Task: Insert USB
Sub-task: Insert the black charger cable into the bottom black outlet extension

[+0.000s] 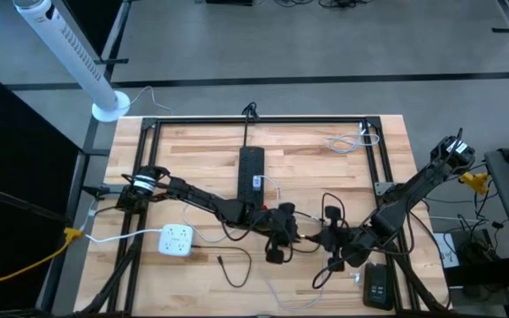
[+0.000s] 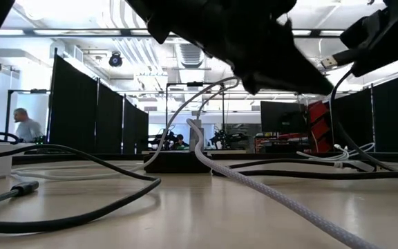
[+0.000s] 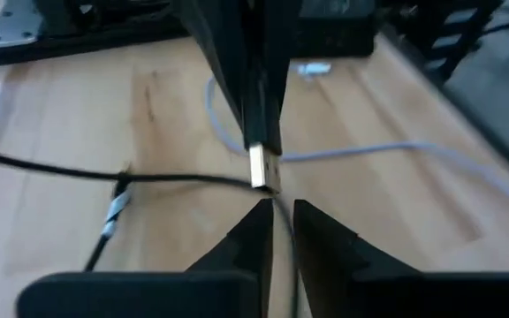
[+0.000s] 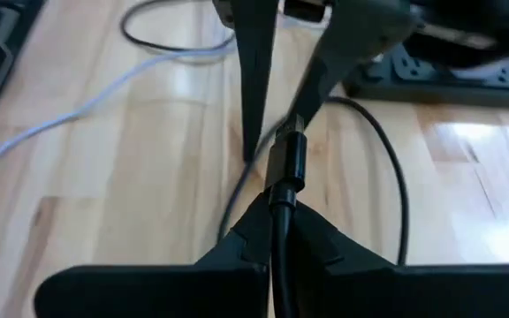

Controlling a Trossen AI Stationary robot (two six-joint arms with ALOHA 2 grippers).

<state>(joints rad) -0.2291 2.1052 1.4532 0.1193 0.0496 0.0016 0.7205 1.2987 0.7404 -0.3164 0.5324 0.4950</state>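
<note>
A black USB plug (image 4: 286, 163) with a silver metal end (image 3: 262, 168) hangs above the table's middle, and my right gripper (image 4: 281, 201) is shut on it. In the low view the plug (image 2: 329, 62) points toward the table's left. My left gripper (image 3: 281, 210) faces it from the left. Its fingers are a little apart, and their tips stand right at the metal end. In the right wrist view the two fingers (image 4: 247, 106) stand either side of the plug's tip. Whether they touch it does not show. From above, the two grippers meet at mid-table (image 1: 306, 230). My right gripper pinches the rear of the plug's black housing (image 4: 283, 190) between its two fingers, where the cable enters. The cable runs back between the fingers. They come slanting down from the table's right. The plug is lifted clear of the table, its metal end sticking out toward my left gripper.
A black power strip (image 1: 251, 170) lies at the middle far side and a white charger block (image 1: 176, 240) at the near left. A black adapter (image 1: 277, 254) and loose cables lie around the grippers. A black box (image 1: 377, 287) sits near right. A metal frame (image 1: 263, 119) borders the table.
</note>
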